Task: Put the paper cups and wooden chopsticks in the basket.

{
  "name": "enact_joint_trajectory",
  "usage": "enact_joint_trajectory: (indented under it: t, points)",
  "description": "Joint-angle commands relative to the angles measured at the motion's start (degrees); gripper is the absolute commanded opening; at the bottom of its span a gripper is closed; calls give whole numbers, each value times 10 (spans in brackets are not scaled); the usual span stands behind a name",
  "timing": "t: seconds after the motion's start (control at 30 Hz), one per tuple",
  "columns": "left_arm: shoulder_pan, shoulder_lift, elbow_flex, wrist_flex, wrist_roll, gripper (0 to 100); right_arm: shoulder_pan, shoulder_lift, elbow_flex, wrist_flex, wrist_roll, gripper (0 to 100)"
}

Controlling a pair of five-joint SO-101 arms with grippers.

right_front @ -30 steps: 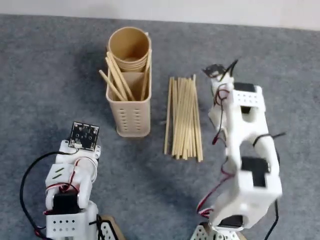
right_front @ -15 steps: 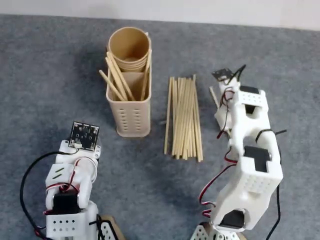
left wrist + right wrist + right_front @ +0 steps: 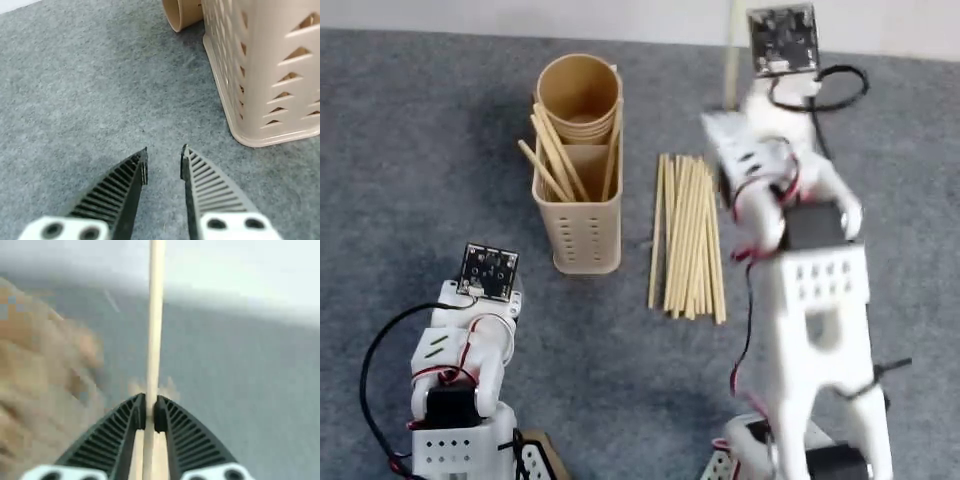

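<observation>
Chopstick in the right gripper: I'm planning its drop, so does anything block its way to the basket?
Nothing visible does. The chopstick is held aloft by the right gripper; between it and the basket only the loose chopstick pile lies flat.

Basket (image 3: 578, 215) stands mid-bench, towards the far edge. Paper cups (image 3: 578, 95) are stacked in its far compartment and chopsticks (image 3: 560, 165) lean in its near one. Right of the basket and apart from it, a loose bundle (image 3: 686, 235) lies on the bench (image 3: 420, 120). Your left hand (image 3: 164, 162) sits near-left of the basket. Your right hand (image 3: 149, 405) is by the far edge, right of the bundle, with a single chopstick (image 3: 156, 315) between its fingers.
</observation>
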Motion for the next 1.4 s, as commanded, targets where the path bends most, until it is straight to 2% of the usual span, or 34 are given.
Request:
enact_joint_trajectory:
  t: [0.0, 0.13, 0.43, 0.63, 0.73, 0.9, 1.03, 1.23, 1.37]
  points:
    - [9, -4, -3, -6, 1, 127, -69, -41, -9, -120, -60, 10]
    - [9, -4, -3, -6, 1, 127, -115, -41, -2, -193, -89, 10]
    - [9, -4, -3, -7, 1, 127, -171, -39, 199, -402, -100, 6]
    - [9, -4, -2, -7, 1, 127, -179, -43, 267, -419, -21, 15]
    - [9, -4, -2, -7, 1, 127, -179, -44, 268, -415, -18, 104]
    - [9, -4, -2, -7, 1, 127, -176, -45, 241, -342, -18, 124]
    - [9, -4, -2, -7, 1, 127, -153, -45, 170, -231, -18, 124]
    - [9, -4, -2, -7, 1, 127, -51, -37, -16, 127, -15, 122]
    - [9, -4, -2, -7, 1, 127, 15, -37, -53, 278, 68, 122]
